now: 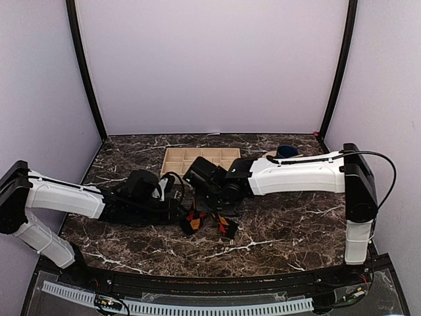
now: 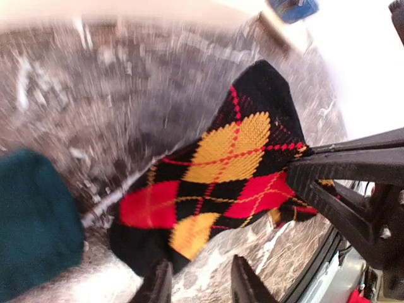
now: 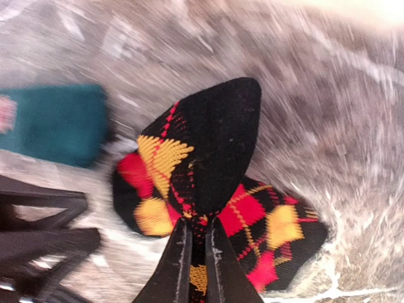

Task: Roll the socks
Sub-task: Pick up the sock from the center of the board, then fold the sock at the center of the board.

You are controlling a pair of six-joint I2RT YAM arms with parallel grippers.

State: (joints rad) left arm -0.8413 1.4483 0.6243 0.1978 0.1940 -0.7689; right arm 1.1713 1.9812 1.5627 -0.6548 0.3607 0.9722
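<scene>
2 robot arms reach in from the left and right and meet at the middle of a dark, white-veined marble surface (image 1: 296, 230). There are 2 socks, lying close together in front of the arms. 1 is an argyle sock (image 2: 233, 170), black with orange and red diamonds crossed by thin red lines. The other is a plain-looking teal sock (image 3: 57, 123), lying flat on the surface just beside the argyle sock, on the left arm's side. A small pink-and-white blur shows at one end of it, too soft to make out. The right end effector (image 3: 197, 227) has its 2 fingers pressed almost together, pinching a fold of the argyle sock. The black toe end rises in a peak above the fingers, and the rest of the sock spreads onto the surface on both sides. In the left wrist view, the same pinch shows at the sock's right edge. The left end effector (image 2: 201, 281) has its 2 fingers parted about halfway, with bare marble showing between them. It holds nothing, and 1 finger sits right at the sock's black lower edge. Behind the arms, 1 shallow wooden tray (image 1: 200, 158), divided into several compartments, rests on the surface. To the right of the tray, near the back corner, sits 1 small blue object (image 1: 287, 151), too small to identify. Both wrist views are blurred.
</scene>
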